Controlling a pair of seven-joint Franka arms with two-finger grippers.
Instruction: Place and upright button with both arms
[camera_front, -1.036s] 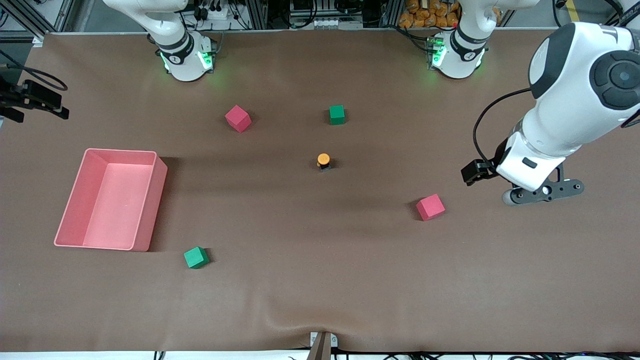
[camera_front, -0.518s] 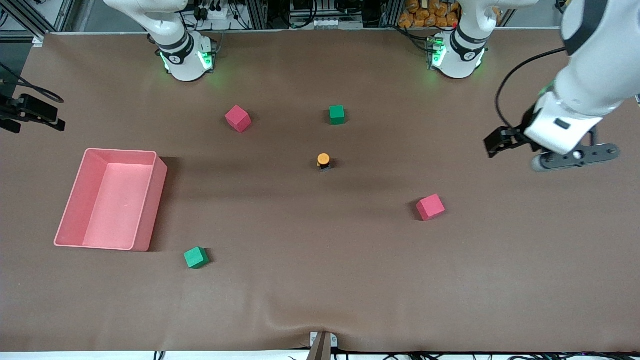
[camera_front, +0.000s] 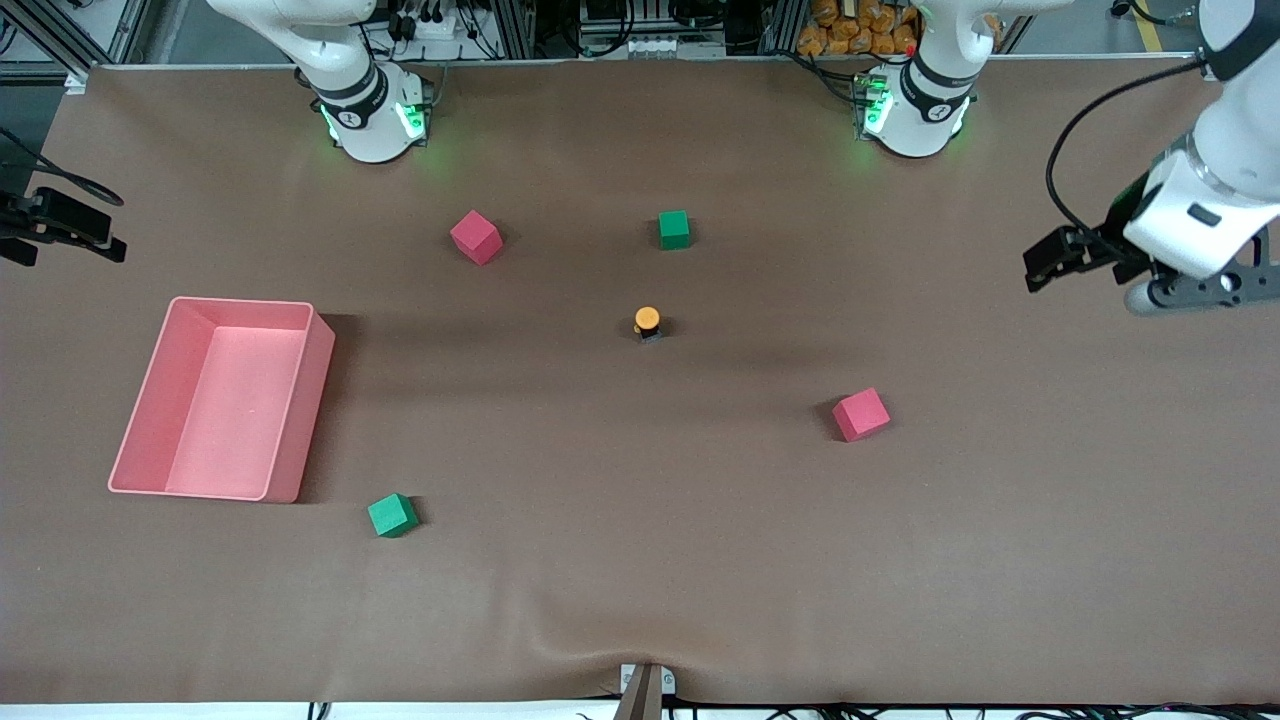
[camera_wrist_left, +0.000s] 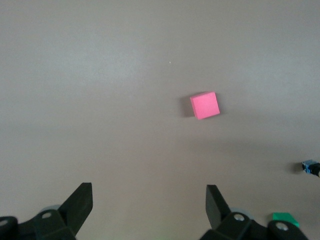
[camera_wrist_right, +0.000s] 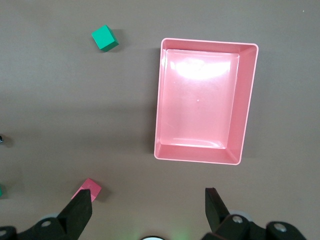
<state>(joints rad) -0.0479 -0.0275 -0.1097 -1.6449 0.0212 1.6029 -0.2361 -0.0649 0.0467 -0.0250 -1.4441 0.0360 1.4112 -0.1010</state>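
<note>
Standing orange cap up on its dark body, the button (camera_front: 647, 322) sits near the middle of the bench (camera_front: 640, 560), and that already looks like the wanted pose, so the step in hand is, by my judgement, clearing both arms away without disturbing it. Taking the button as landmark: a green cube (camera_front: 674, 229) lies farther from the front camera than it, a red cube (camera_front: 476, 237) lies farther too and toward the right arm's end, a second red cube (camera_front: 860, 414) lies nearer and toward the left arm's end, and a second green cube (camera_front: 392, 515) lies nearer, toward the right arm's end beside the pink bin (camera_front: 290, 410). The left hand (camera_wrist_left: 147, 200) hangs high over the bench well off toward the left arm's end from the button, fingers spread wide and holding nothing. The right hand (camera_wrist_right: 147, 202) hovers high beyond the pink bin, likewise spread and empty. Doing this well means keeping both hands high and well apart from the button, since a brush or a cable swing could topple so small a part.
</note>
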